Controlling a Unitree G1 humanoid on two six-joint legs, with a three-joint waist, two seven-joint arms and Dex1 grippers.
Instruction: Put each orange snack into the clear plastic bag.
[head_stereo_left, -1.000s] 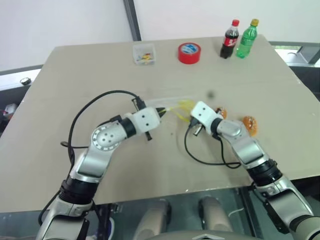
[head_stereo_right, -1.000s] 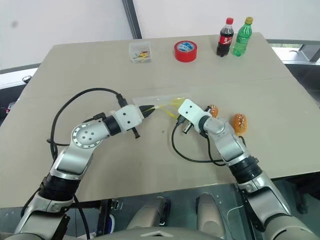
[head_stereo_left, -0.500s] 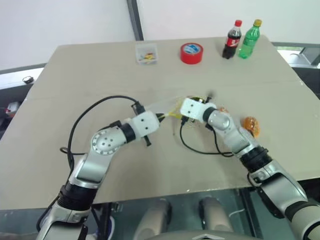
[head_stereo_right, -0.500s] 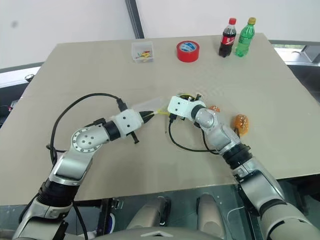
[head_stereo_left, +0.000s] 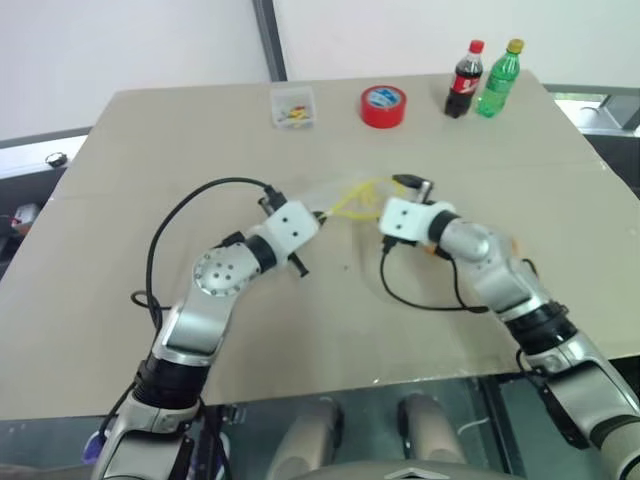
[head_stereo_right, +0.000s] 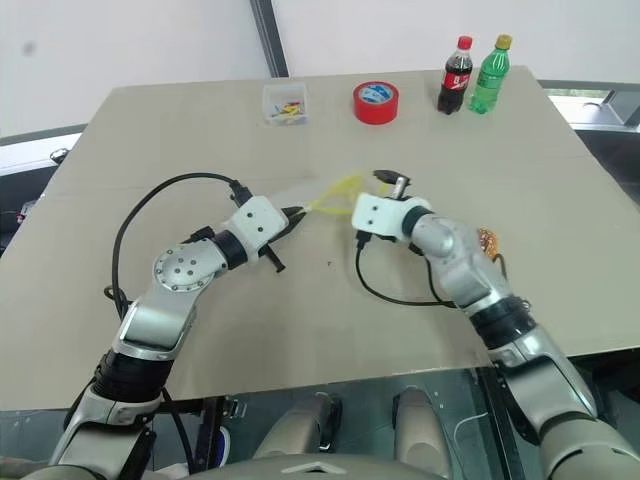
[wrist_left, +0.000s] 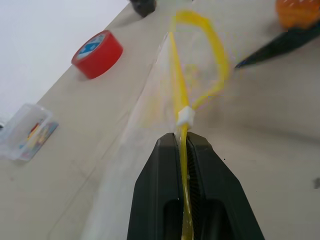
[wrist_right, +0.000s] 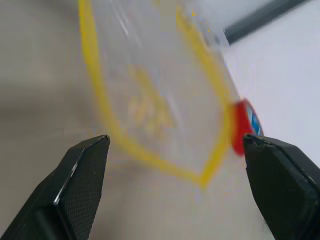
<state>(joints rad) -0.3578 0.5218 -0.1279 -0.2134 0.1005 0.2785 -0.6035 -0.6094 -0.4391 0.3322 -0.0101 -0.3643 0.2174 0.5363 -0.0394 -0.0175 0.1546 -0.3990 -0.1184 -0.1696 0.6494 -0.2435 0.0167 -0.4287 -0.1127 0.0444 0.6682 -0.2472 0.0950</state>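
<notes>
Left wrist view: my left fingers (wrist_left: 183, 142) pinch the clear plastic bag (wrist_left: 155, 105) by its yellow seal strip, its crinkly mouth looped open toward my right hand. My right fingers (wrist_right: 175, 185) spread wide, empty.

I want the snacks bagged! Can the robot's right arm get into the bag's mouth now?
Probably yes. The left gripper is shut on the yellow seal strip, holding the clear plastic bag open, and the right gripper, jaws wide and empty, faces the mouth.

Open bag mouth (wrist_right: 150, 100) between hand fingers (wrist_right: 82, 185)
</notes>
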